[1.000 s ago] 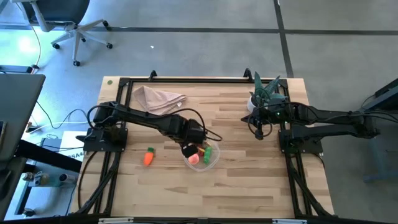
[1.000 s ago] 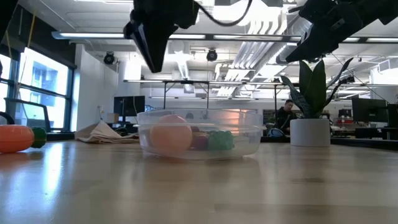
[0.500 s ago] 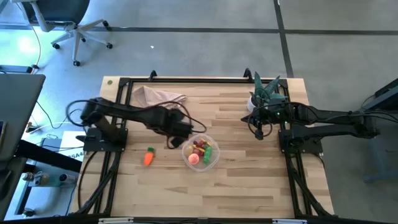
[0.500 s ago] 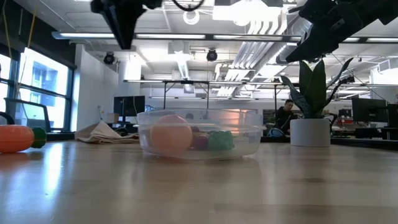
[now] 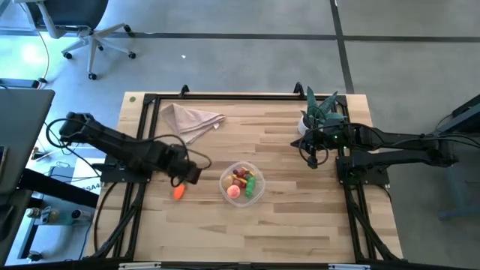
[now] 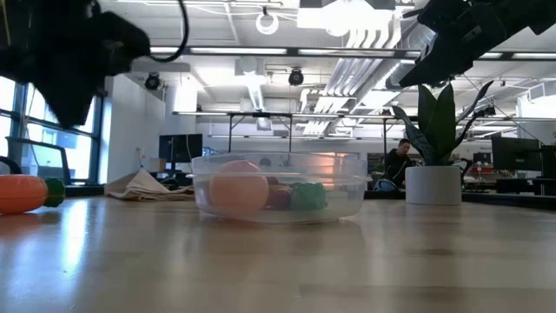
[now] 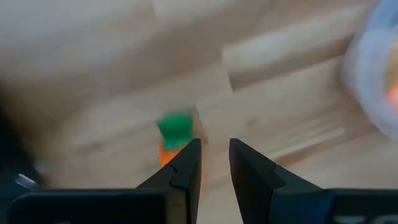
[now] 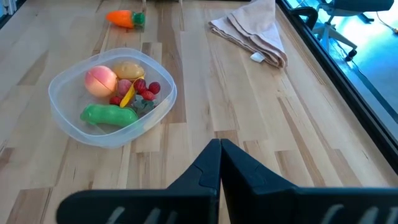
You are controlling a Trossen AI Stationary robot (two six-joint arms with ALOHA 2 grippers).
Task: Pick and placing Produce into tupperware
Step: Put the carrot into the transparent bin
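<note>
The table (image 5: 300,217) was pale butcher-block wood in long glued strips, edged by a black metal frame, and it stood on a grey concrete floor; the low view looked past it into an open office with ceiling ducts, monitors and a seated person far back. At the left, the left gripper (image 7: 214,165) was moving quickly toward the carrot (image 5: 178,192), still well above it, its two dark fingers a little apart with nothing between them; its wrist view showed the carrot's green top and a sliver of orange beside one fingertip, which the overhead view largely hid under the arm. In the low view the carrot (image 6: 22,193) lay on its side, smooth and glossy, well apart from the tupperware. Behind it, toward the far edge, a beige cloth napkin (image 5: 191,118) lay crumpled in soft folds. Near the middle sat the tupperware (image 5: 242,184), round, shallow and clear; the right wrist view showed its contents best: a pink-orange peach (image 8: 101,79), a tan potato (image 8: 128,69), a green pepper (image 8: 109,114), red berries and a yellow piece, all inside the rim. At the right, a spiky green plant (image 5: 321,109) stood in a white pot (image 6: 433,185), and the right gripper (image 8: 219,163) waited beside it above the table, fingers pressed together, holding nothing.
</note>
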